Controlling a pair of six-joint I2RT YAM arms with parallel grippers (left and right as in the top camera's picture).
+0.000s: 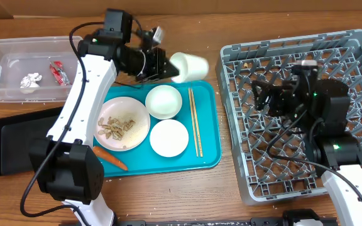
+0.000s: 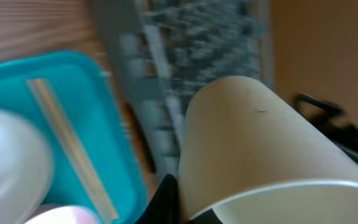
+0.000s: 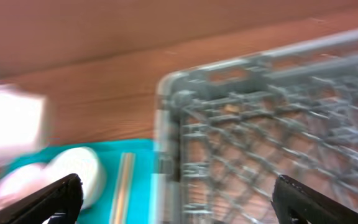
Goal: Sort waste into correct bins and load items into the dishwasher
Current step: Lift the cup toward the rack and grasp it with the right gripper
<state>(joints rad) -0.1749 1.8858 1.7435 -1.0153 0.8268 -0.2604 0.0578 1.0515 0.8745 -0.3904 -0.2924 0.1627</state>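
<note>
My left gripper (image 1: 168,66) is shut on the rim of the white cup (image 1: 190,65), which it holds on its side in the air above the far edge of the teal tray (image 1: 207,154). In the left wrist view the cup (image 2: 260,143) fills the right half, its wall pinched between my black fingers (image 2: 165,200). My right gripper (image 1: 264,94) hangs open and empty over the left part of the grey dishwasher rack (image 1: 351,63). On the teal tray lie the plate (image 1: 137,116) with nut-shell scraps (image 1: 115,127), two bowls (image 1: 163,101) (image 1: 168,137), the chopsticks (image 1: 195,119) and the carrot (image 1: 110,158).
The clear tub (image 1: 5,50) at the far left holds a red wrapper (image 1: 58,73) and a silvery wrapper (image 1: 31,80). The black tray (image 1: 14,144) lies in front of it, partly under my left arm. The right wrist view shows the rack's corner (image 3: 166,87) and the chopsticks (image 3: 124,186).
</note>
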